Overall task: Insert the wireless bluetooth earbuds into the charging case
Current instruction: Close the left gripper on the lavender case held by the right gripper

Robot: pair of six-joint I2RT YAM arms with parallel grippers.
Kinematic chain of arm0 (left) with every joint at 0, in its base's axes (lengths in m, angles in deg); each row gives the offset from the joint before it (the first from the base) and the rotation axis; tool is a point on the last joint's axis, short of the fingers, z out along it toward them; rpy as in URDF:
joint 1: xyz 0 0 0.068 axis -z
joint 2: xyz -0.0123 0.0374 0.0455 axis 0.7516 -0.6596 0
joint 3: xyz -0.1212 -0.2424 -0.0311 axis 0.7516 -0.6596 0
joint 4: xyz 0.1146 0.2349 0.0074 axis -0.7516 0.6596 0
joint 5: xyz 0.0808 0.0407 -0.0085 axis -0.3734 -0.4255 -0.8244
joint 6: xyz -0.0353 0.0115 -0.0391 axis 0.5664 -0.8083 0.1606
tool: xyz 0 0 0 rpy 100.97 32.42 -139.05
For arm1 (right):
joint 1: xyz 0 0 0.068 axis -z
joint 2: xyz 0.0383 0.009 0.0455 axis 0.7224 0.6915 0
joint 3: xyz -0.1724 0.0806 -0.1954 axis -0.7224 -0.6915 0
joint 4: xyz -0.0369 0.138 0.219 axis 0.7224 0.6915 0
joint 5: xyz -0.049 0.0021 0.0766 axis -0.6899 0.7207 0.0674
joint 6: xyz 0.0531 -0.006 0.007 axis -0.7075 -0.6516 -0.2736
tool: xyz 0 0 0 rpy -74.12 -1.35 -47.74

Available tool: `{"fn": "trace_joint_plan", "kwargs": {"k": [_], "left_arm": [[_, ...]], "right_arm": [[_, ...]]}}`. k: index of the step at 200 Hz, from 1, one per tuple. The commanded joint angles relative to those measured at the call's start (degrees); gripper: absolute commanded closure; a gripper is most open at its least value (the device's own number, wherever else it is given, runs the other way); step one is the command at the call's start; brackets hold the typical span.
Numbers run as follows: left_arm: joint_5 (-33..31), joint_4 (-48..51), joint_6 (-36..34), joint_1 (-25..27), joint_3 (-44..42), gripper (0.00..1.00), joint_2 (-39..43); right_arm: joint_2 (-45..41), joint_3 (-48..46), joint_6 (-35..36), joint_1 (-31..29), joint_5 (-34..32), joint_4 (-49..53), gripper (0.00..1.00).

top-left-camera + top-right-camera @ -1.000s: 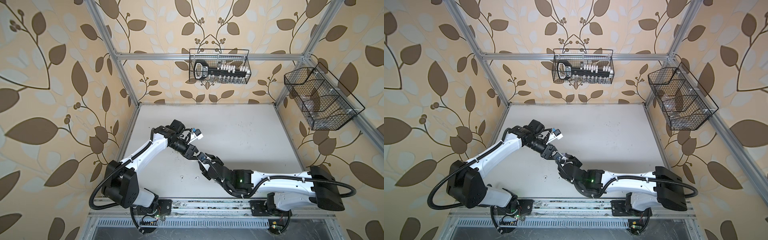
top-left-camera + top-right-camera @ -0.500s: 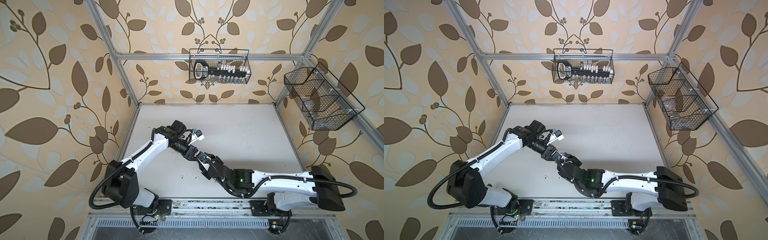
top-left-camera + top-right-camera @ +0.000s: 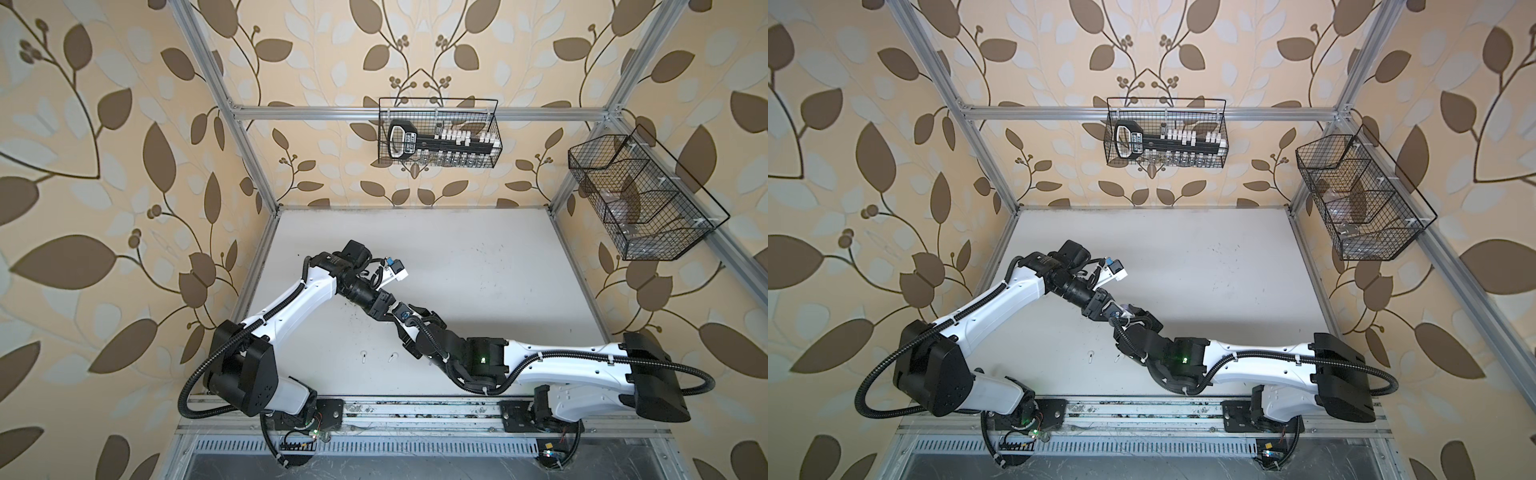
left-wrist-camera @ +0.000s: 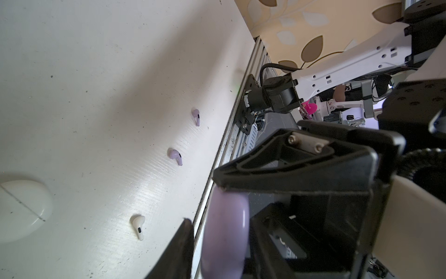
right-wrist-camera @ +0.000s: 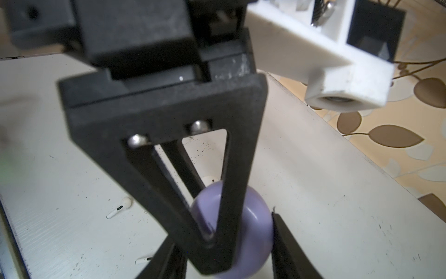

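Where the two arms meet above mid-table, the lavender case is held clear of the surface. The right gripper is closed on it, one finger against its rim. The left gripper meets the same case from the opposite side with jaws set narrow about it, but whether they press or merely straddle cannot be determined. No open lid or socket is visible. Below the jaws, on the table, a white earbud lies flat on its side, near the white case, which appears shut along its seam. Beyond these lie a lavender earbud and a second lavender earbud, both flat, stems roughly parallel, close to the front rail and well apart from either gripper. Assessment: no earbud is seated in either case. The matching lavender pair lies beneath and frontward of the jaws, toward the right arm's base. That arm is judged nearer, yet it is occupied, so one gripper must release before descending.
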Motion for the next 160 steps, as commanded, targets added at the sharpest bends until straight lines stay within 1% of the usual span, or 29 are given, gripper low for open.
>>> {"fn": "trace_joint_plan", "kwargs": {"k": [1, 23, 69, 117, 160], "left_arm": [[-0.4, 0.0, -0.4, 0.7, 1.6, 0.57, 0.7], [-0.6, -0.1, -0.3, 0.7, 1.6, 0.56, 0.7], [0.5, 0.3, -0.4, 0.7, 1.8, 0.56, 0.7], [1.6, 1.6, -1.6, 0.7, 2.2, 0.67, 0.7], [1.7, 2.0, -2.0, 0.7, 2.2, 0.71, 0.8]], "right_arm": [[-2.2, 0.5, 0.4, -0.6, -0.5, 0.1, 0.66], [-2.9, 0.4, 0.3, -0.7, -0.7, 0.3, 0.66], [-2.8, 0.7, 0.4, -0.8, -0.3, 0.3, 0.66], [-2.2, 1.1, 0.7, -0.8, -0.3, 0.0, 0.66], [-2.2, 1.1, 0.6, -0.8, -0.5, 0.2, 0.67]]}}
